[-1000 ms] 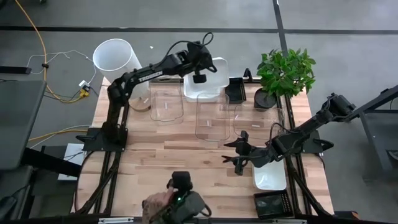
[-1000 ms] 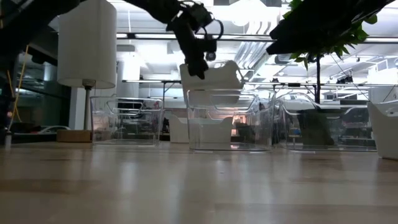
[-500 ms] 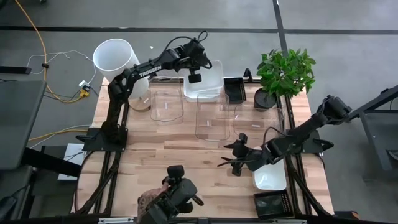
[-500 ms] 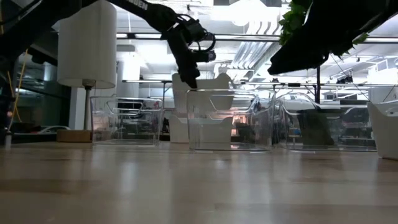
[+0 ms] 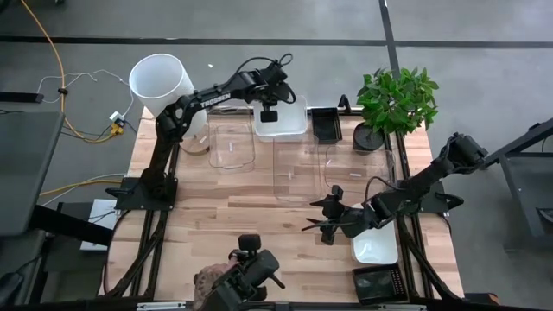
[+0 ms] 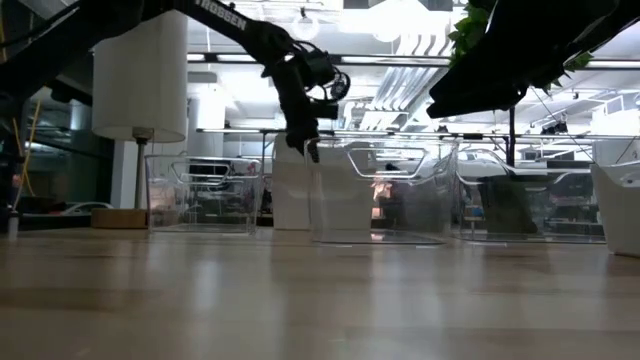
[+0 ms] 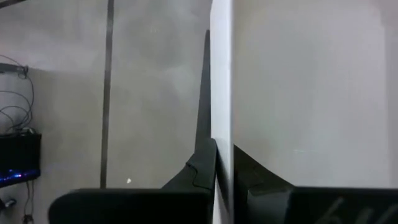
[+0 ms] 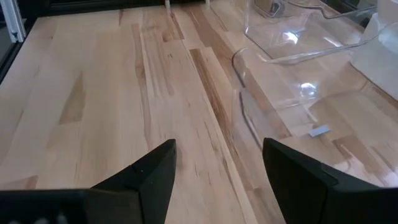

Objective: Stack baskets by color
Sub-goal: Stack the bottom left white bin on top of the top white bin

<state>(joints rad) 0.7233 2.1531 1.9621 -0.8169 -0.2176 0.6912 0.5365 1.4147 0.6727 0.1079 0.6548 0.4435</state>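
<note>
My left gripper is shut on a white basket at the table's far edge; in the low view this basket stands upright behind a clear basket. Three clear baskets stand in a row in front of it, and a black basket stands to its right. My right gripper hovers open over bare wood, left of another white basket; its fingers have nothing between them. My left gripper pinches the white basket's far wall at the rim, one finger outside and one inside the basket. The fingers slant down from above and from the table's left. The basket stands upright; what its bottom rests on is hidden behind the clear basket.
A big white cylinder stands at the far left corner and a potted plant at the far right. A black basket sits at the near right corner. A person's hand with a dark device shows at the near edge.
My left gripper has gone down and a little toward the table's left, tipping steeper, with the white basket. The basket was lifted and tilted above another white basket; now it stands upright and low in that place. My right gripper has stayed about where it was.
</note>
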